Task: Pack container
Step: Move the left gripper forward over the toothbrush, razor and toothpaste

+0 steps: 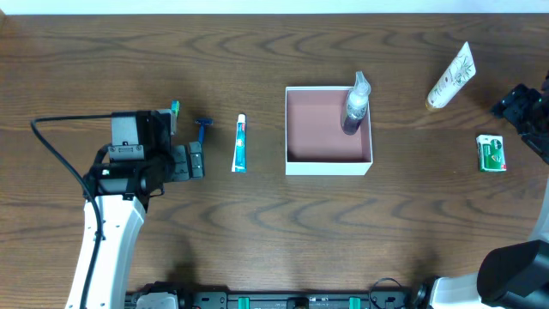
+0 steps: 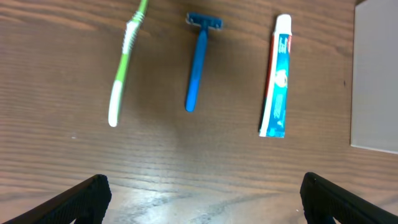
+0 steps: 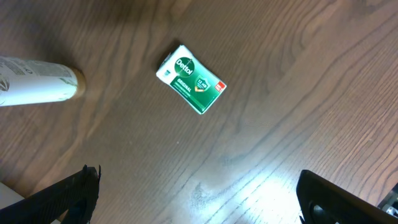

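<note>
The container point(image 1: 328, 168), a shallow white box with a pink inside, sits at the table's middle; its wall also shows in the left wrist view point(image 2: 376, 74). A spray bottle point(image 1: 355, 105) lies in its right part. To its left lie a toothpaste tube point(image 1: 240, 143) point(image 2: 277, 78), a blue razor point(image 1: 203, 129) point(image 2: 198, 62) and a green toothbrush point(image 1: 175, 109) point(image 2: 124, 62). My left gripper point(image 1: 196, 160) point(image 2: 205, 196) hovers open just short of them, holding nothing. Off to the right, my right gripper point(image 1: 520, 106) point(image 3: 199, 199) is open and empty near a green soap box point(image 1: 491, 153) point(image 3: 191, 79).
A white cream tube point(image 1: 452, 75) point(image 3: 37, 81) lies at the back right, left of the right gripper. The left arm partly covers the toothbrush in the overhead view. Bare dark wood lies in front of the container.
</note>
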